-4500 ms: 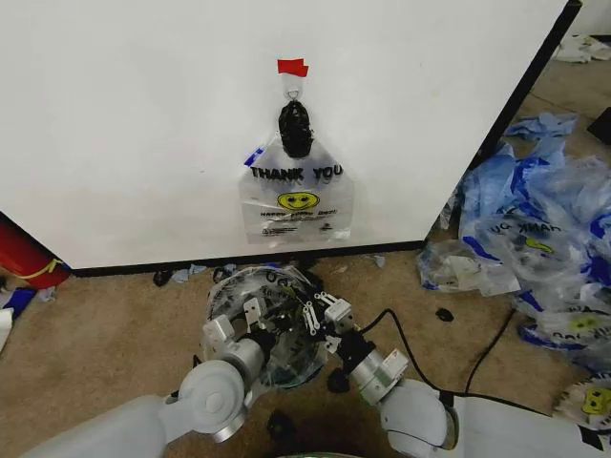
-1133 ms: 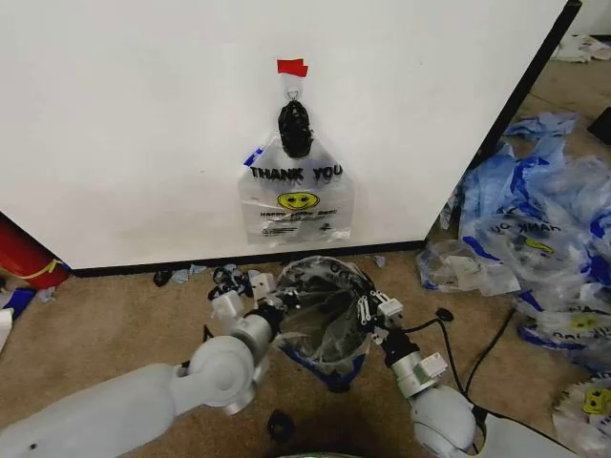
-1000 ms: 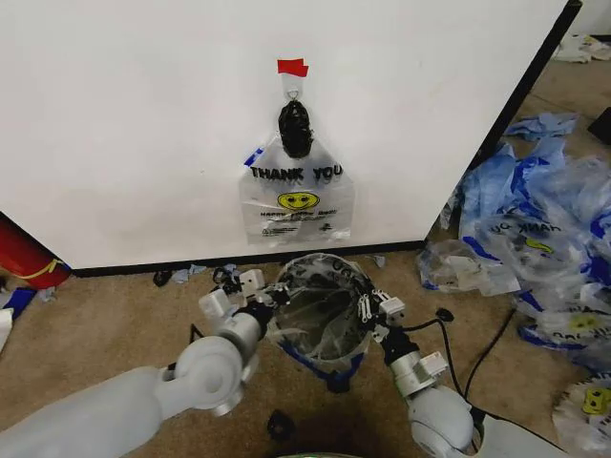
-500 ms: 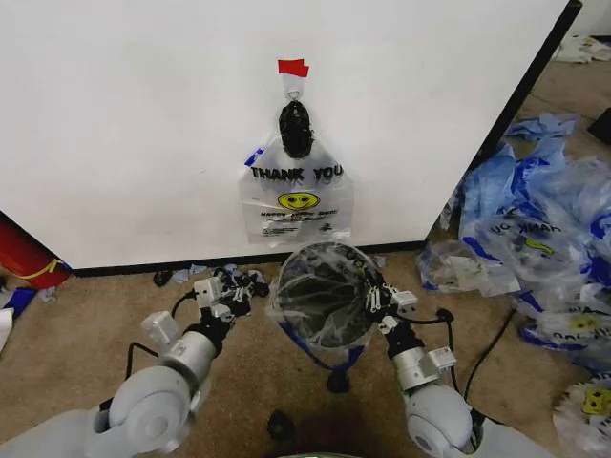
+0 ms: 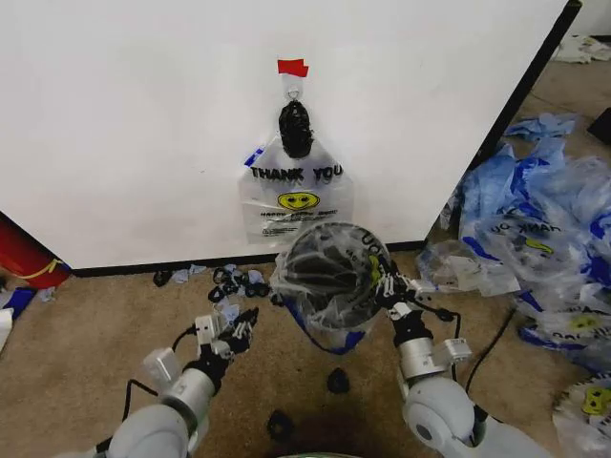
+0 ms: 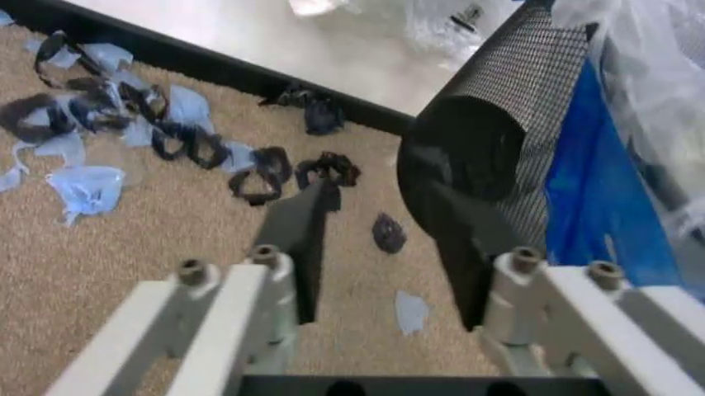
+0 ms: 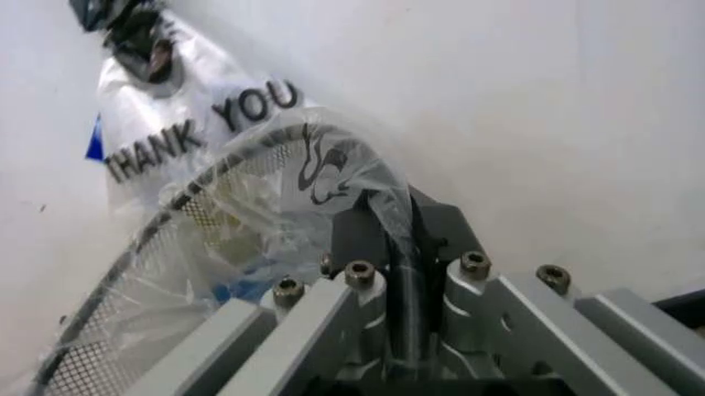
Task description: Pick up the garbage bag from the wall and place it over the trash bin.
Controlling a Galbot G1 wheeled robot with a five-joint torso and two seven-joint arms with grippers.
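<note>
One garbage bag with "THANK YOU" lettering hangs from the hook on the white wall, under red tape. The trash bin, black mesh, is tilted above the carpet with a see-through bag draped over its rim. My right gripper is shut on that rim and plastic; its wrist view shows the gripper clamping the bag film and mesh. My left gripper is open, low and left of the bin, apart from it. In the left wrist view the gripper is empty, bin beside it.
A heap of similar plastic bags covers the floor on the right. Blue and black scraps lie along the wall's base strip. Small black lumps sit on the carpet below the bin. A red object stands at far left.
My right gripper has carried the bagged bin toward the wall. My left gripper has let go of the bin and drawn away to the left.
</note>
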